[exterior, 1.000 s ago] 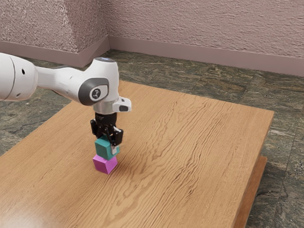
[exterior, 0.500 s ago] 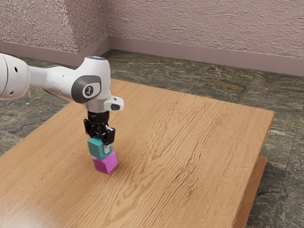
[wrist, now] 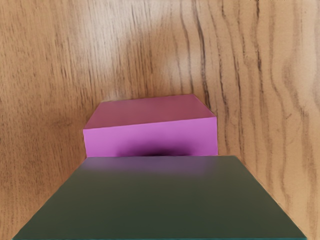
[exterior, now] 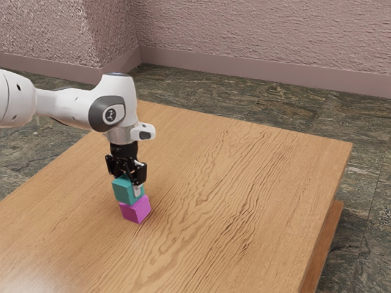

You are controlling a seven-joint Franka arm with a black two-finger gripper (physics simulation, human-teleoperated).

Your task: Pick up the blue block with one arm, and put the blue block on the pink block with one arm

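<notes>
Exterior view shows the gripper (exterior: 127, 178) clamped on the upper sides of the blue block (exterior: 125, 191), which rests on or just above the pink block (exterior: 137, 211) on the table (exterior: 244, 183); it looks light, rigid and smooth-faced, best held squarely across opposite flat sides

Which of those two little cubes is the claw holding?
The blue-green cube, the upper one, clamped in the black gripper. The pink cube lies beneath it on the wooden table.
</notes>
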